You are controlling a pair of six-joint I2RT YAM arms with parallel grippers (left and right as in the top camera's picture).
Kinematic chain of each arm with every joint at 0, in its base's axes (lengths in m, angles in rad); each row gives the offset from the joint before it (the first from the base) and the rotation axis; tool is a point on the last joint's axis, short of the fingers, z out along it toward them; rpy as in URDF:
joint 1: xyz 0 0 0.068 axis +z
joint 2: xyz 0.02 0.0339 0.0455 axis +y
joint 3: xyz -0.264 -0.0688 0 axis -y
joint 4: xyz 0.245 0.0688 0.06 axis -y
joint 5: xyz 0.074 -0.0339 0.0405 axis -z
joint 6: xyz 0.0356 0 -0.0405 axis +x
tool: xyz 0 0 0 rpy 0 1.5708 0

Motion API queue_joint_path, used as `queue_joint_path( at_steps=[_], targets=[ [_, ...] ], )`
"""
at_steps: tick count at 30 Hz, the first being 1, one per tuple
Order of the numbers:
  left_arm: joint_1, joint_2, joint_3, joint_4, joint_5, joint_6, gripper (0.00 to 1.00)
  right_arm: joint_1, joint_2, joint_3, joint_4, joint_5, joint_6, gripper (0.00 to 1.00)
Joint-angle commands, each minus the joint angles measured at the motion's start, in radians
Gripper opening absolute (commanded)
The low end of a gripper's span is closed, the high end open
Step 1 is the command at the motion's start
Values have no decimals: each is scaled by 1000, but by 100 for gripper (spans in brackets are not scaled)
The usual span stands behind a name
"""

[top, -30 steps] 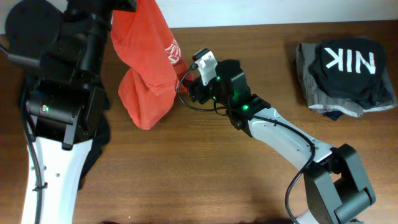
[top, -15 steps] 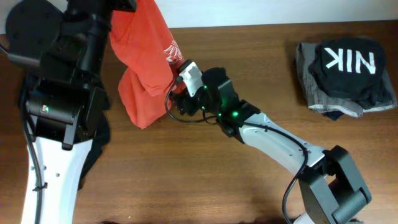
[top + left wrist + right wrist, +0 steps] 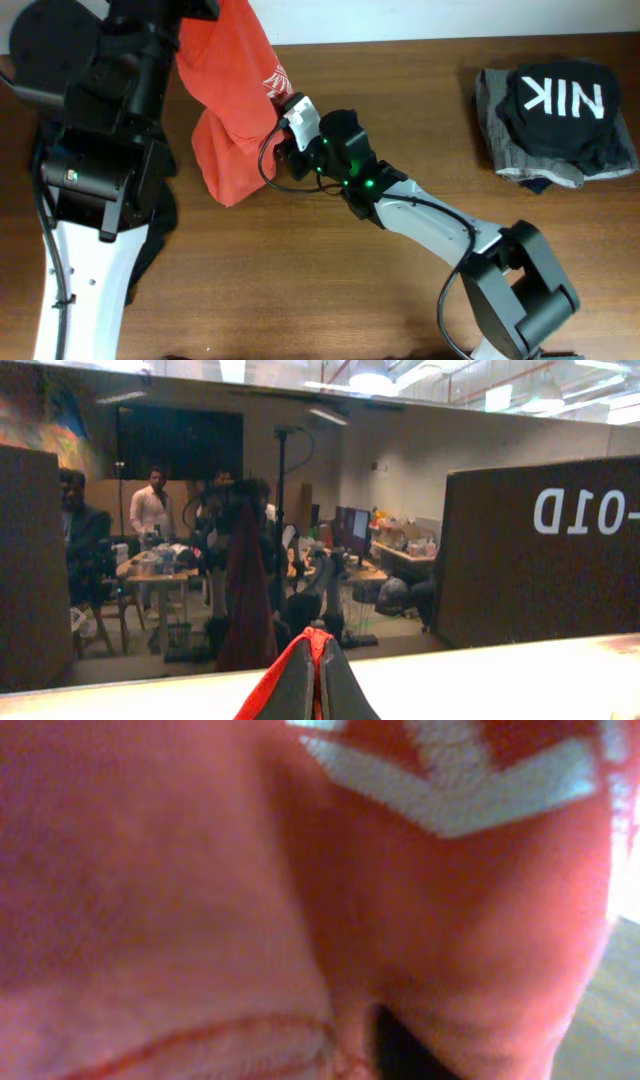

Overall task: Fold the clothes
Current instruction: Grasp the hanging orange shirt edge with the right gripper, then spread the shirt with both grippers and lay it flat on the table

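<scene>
Now the right gripper (image 3: 283, 130) has been moved left over the table (image 3: 250, 285) and is pressed into the shirt (image 3: 235, 110) beside its white print. Whether cloth is pinched yet cannot be told, as its wrist view is filled with orange fabric. The shirt hangs at far left, clamped in the left gripper (image 3: 313, 670). A second hold would probably allow spreading for the fold.

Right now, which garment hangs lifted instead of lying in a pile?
The orange-red T-shirt, hanging pinched in the left fingers on the left side. The black shirt and grey garment lie stacked together on the right.
</scene>
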Motion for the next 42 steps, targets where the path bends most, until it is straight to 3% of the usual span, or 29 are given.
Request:
queue_joint_path(
  at_steps=[1,7,14,27,36,42],
  targets=[
    [-4,-36,20,-6,10,-12,1,8,17,19,19,100,55,15],
    [-4,-36,20,-76,-80,-2,1,-41,-35,22,-53,168,55,5],
    [39,-36,20,-158,-162,-2,1,-162,-204,131,-410,168,20,4],
    [129,-52,20,-201,-162,-2,0,-275,-307,732,-1240,165,-134,4],
    [129,-184,20,-253,-162,-2,1,-275,-308,1116,-1586,168,-134,4],
    [129,-317,20,-309,-163,2,1,-274,-314,1250,-1721,167,-133,4]
  ],
)
